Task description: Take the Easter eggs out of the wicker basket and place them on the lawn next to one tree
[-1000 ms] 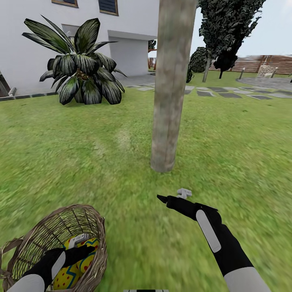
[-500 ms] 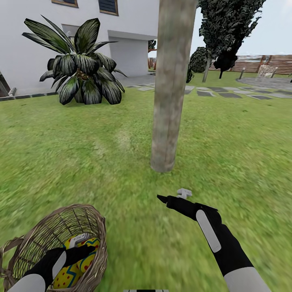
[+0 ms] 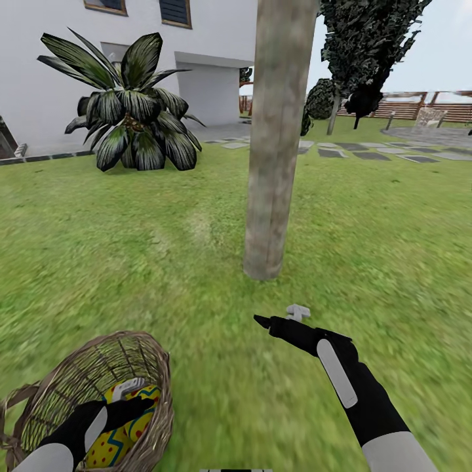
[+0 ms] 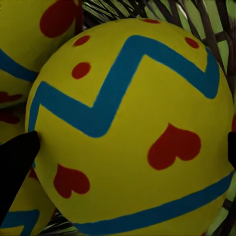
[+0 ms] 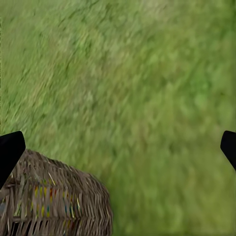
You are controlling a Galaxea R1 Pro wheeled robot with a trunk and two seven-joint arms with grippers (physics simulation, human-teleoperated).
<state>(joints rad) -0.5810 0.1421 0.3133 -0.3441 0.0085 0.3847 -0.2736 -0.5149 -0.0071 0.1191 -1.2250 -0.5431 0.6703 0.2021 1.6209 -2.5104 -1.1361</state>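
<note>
The left gripper (image 3: 131,393) reaches down into the basket (image 3: 72,387), its dark fingers (image 4: 14,167) spread to either side of a yellow egg (image 4: 132,128); one fingertip sits against the shell, the other shows just at the far edge, and whether the egg is actually clamped cannot be told. In the left wrist view that egg's blue zigzag band and red hearts run slantwise across it, but its long axis cannot be made out this close. Further eggs (image 4: 29,44) lie pressed beside it against the woven wall. In the head view the basket lies tipped on the lawn (image 3: 164,229) at the lower left, its mouth facing up and toward the tree, the painted eggs (image 3: 134,426) showing inside.

The right gripper (image 3: 278,318) hangs above bare grass, just short of the tree (image 3: 272,144), pointing left; its jaws are wide apart and hold nothing, the two fingertips (image 5: 10,152) standing at opposite edges of the right wrist view, with the basket's rim (image 5: 54,196) below them.

The trunk rises upright from the lawn, mid-frame. Behind stand a palm (image 3: 131,105), the white house (image 3: 59,72), grey paving (image 3: 367,151) and a slatted fence (image 3: 406,105).
</note>
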